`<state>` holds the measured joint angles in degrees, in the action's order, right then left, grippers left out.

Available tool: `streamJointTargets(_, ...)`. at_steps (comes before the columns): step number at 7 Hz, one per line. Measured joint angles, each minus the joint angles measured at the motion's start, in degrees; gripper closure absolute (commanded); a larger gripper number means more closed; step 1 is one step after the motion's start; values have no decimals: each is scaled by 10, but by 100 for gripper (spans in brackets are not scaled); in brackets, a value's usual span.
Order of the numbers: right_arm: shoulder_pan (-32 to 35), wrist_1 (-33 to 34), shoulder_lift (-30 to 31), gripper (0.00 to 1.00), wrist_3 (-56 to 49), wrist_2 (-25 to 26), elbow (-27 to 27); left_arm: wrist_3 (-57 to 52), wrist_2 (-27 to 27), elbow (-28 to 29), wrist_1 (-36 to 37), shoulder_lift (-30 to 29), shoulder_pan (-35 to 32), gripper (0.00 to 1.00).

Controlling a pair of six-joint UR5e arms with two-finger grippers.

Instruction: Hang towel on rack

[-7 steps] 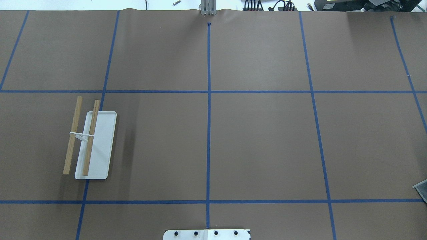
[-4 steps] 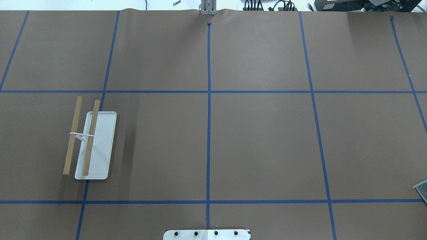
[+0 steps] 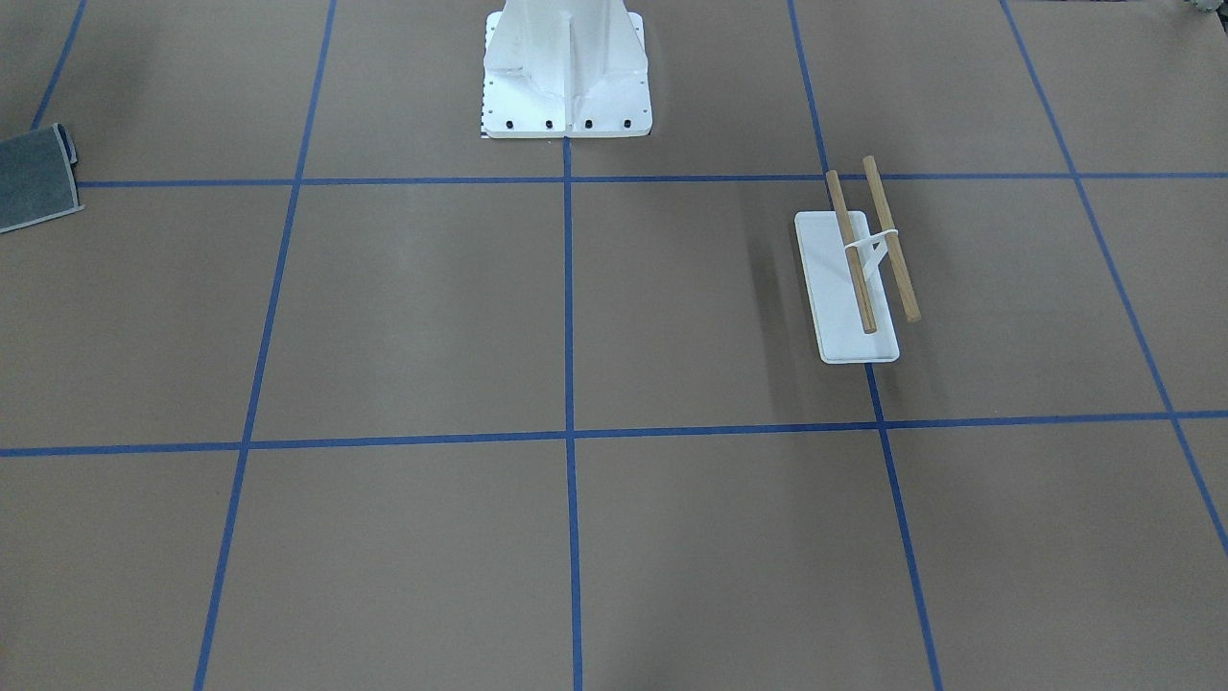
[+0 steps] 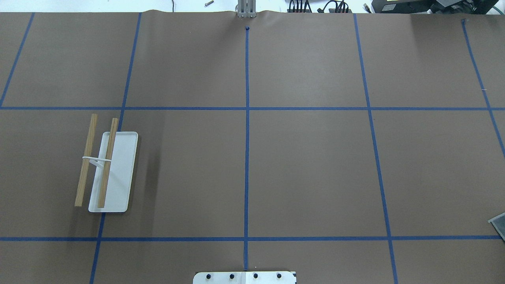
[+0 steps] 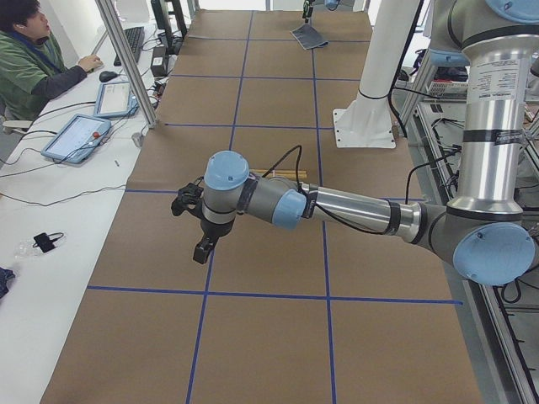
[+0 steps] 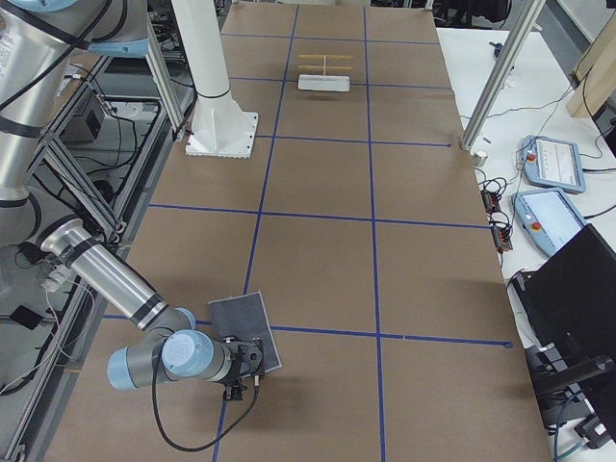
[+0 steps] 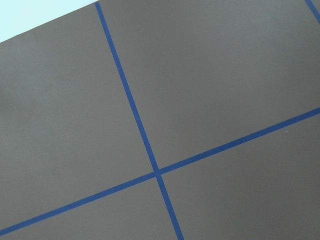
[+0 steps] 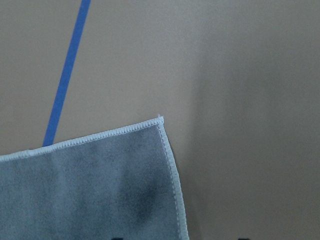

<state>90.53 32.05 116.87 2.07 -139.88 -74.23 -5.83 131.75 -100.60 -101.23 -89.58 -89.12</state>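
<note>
The towel [image 6: 245,332] lies flat, grey face up with a pale stitched edge, at the table's right end; it also shows in the front view [image 3: 34,178] and at the overhead view's edge [image 4: 499,225]. My right gripper [image 6: 241,371] hovers low over its near corner [image 8: 90,185]; two dark fingertips just show, far apart, at the wrist view's bottom edge. The rack [image 4: 112,173], a white base with two wooden bars [image 4: 96,159], stands on the left side [image 3: 859,288]. My left gripper [image 5: 200,244] hangs above bare table short of the rack; I cannot tell whether it is open or shut.
The robot's white base [image 3: 566,67] stands mid-table at the near edge. Blue tape lines [image 4: 246,157] grid the brown table cover. An operator [image 5: 34,59] sits at a side bench with tablets. The left wrist view shows cover, tape and a pale surface past the cover's edge.
</note>
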Motion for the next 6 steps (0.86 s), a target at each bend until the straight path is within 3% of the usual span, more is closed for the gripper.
streamJointTargets(3, 0, -10, 3, 24, 30, -13, 18, 0, 0, 1, 0, -1, 0, 0)
streamJointTargets(4, 0, -27, 5, 29, 32, -17, 29, 0, 0, 1, 0, -1, 0, 0)
streamJointTargets(5, 0, -48, 6, 52, 32, -21, 41, 0, 0, 2, 0, -1, 0, 0)
streamJointTargets(6, -1, -69, 5, 62, 32, -25, 54, 0, 0, 2, 0, -1, 0, 0)
